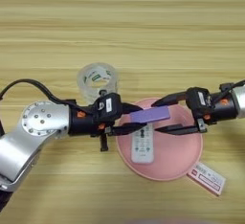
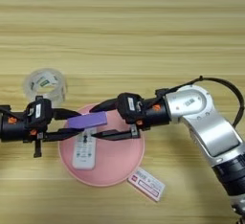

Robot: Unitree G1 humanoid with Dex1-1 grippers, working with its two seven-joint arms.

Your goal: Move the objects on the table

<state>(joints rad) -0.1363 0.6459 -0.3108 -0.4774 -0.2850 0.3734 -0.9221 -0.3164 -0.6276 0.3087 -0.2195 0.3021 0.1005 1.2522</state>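
Over the pink plate (image 1: 184, 163) | my left gripper (image 1: 136, 124) pinches the purple block (image 1: 150, 115) above the remote (image 1: 142, 144) | right gripper (image 1: 161, 114) spread beside it | handover likely: right must close first

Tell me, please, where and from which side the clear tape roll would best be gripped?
Probably from above, with one finger inside the hole and one outside the wall. The clear tape roll lies flat with its ring opening facing up, and it stands apart from the pink plate. The left gripper is nearest but shut on the purple block.
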